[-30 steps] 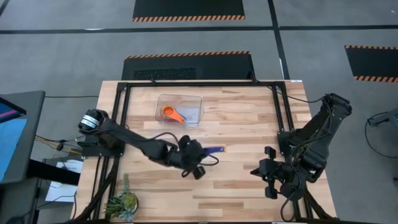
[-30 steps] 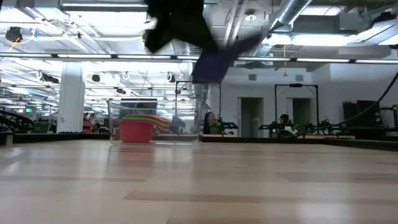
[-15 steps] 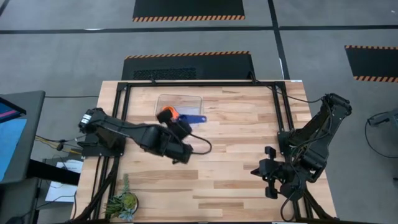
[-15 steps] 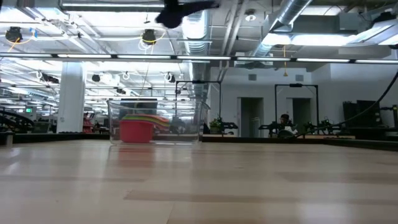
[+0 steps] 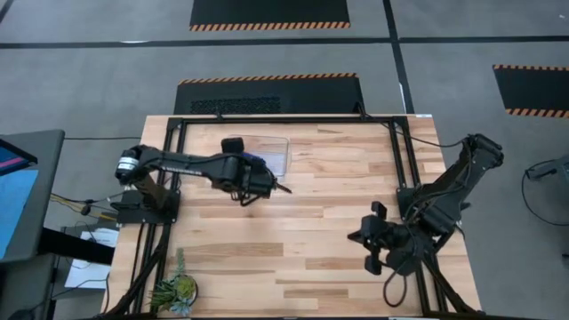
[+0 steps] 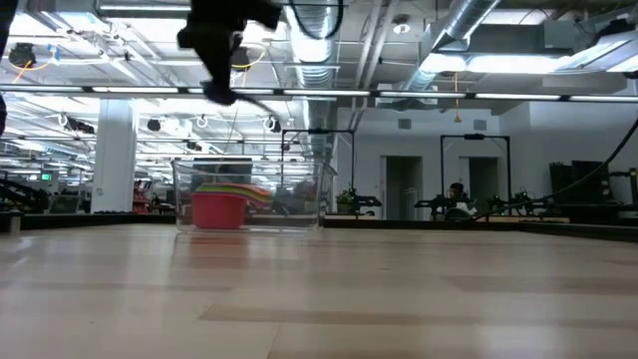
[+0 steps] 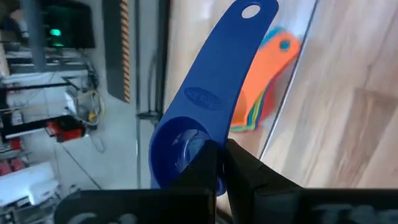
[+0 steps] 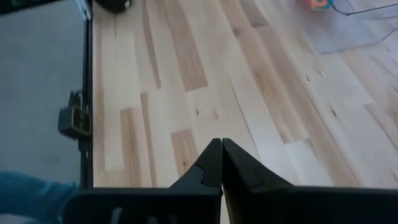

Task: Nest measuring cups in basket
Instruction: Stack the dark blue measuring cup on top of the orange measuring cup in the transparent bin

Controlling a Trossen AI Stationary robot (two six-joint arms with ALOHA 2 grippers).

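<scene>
One dark blue measuring cup [image 7: 205, 106] is clamped by its bowl rim in the left gripper [image 7: 219, 163], held in the air above the clear basket [image 5: 277, 156]. Nested red, orange and other coloured cups [image 6: 221, 204] sit inside the basket. Well away from the basket, the right gripper [image 8: 221, 157] hangs over bare table [image 5: 338, 196], fingers pressed together

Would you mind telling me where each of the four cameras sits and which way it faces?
High view: overhead, straight down; both arms, left gripper over the basket.
Low view: table height, facing the room; the left arm hangs above the basket.
Left wrist view: on the left arm; its shut fingers hold the dark blue cup above the nested cups.
Right wrist view: on the right arm; shut right gripper above bare table.
All four views show the basket.
</scene>
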